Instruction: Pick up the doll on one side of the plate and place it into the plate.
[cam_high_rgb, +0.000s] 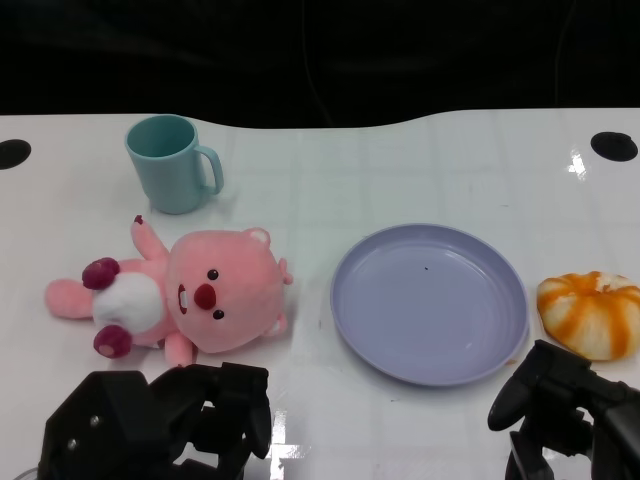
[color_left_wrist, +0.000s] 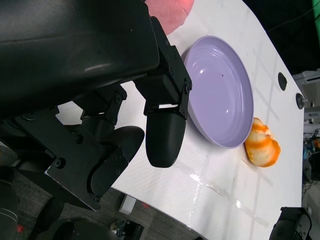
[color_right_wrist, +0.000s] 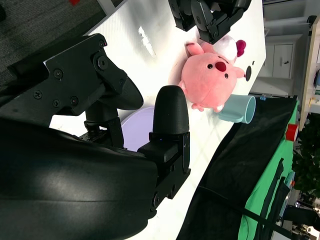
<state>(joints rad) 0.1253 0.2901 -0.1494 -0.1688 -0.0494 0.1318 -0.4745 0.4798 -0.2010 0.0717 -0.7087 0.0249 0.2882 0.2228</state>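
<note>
Doll (cam_high_rgb: 190, 298) beside empty plate (cam_high_rgb: 430, 302), both hands unladen.
Left hand (cam_high_rgb: 165, 420) and right hand (cam_high_rgb: 560, 405) nearly closed; a shallow grasp may drop the soft doll.

Both robot hands are matte black: the left robot hand (cam_high_rgb: 160, 415) and right robot hand (cam_high_rgb: 565, 405) have blocky housings, small round screws, and smooth rounded fingertips (color_left_wrist: 165, 142).

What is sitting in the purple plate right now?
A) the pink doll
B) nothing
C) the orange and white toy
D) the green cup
B: the purple plate is bare; the pink doll lies on the table to one side of it.
</note>
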